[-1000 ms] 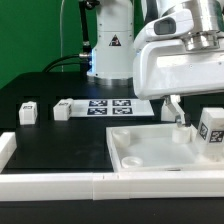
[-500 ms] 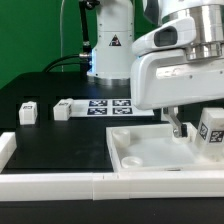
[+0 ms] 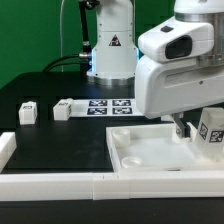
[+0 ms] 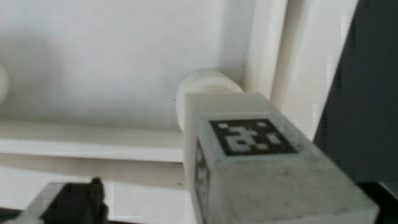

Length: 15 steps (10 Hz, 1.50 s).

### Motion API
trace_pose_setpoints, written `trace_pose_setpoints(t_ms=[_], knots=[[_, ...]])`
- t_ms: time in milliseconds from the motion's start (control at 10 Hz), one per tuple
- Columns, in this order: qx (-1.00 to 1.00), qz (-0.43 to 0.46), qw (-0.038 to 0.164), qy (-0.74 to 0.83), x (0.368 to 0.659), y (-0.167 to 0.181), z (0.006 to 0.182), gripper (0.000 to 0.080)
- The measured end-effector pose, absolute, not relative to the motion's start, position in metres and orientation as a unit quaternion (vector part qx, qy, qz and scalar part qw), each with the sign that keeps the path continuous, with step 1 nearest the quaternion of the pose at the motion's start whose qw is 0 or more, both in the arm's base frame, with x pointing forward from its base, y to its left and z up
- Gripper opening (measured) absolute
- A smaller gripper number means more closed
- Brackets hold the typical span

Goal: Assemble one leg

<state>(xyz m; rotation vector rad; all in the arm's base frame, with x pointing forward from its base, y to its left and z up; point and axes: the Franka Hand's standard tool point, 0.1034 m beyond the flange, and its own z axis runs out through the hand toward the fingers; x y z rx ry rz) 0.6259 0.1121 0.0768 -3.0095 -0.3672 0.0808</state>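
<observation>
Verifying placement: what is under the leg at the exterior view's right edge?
The leg rests on the large white panel, beside its raised rim. Its base, and any recess beneath it, is covered by the leg itself.

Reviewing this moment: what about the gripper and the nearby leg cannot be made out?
Gripper: in the exterior view the arm's white housing covers most of it; the wrist view shows one dark fingertip only, but the gripper is open.
Leg: the exterior view's right edge cuts it off; whether anything touches it is hidden.
Two small posts, exterior view's left: markers too small to read.
</observation>
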Motion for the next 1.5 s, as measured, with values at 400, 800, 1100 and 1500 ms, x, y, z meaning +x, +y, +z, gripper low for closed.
trace_pose_setpoints(t_ms=[400,800,1100,1500], knots=[[-0.991,0.026,0.054,-0.121,0.626,0.1121,0.0768,0.0289],[-0.993,0.027,0.054,-0.104,0.6259,0.1121,0.0768,0.0289],[-0.991,0.037,0.057,0.118,0.6258,0.1121,0.0757,0.0289],[-0.923,0.038,0.04,0.38,0.6272,0.1124,0.0757,0.0291]])
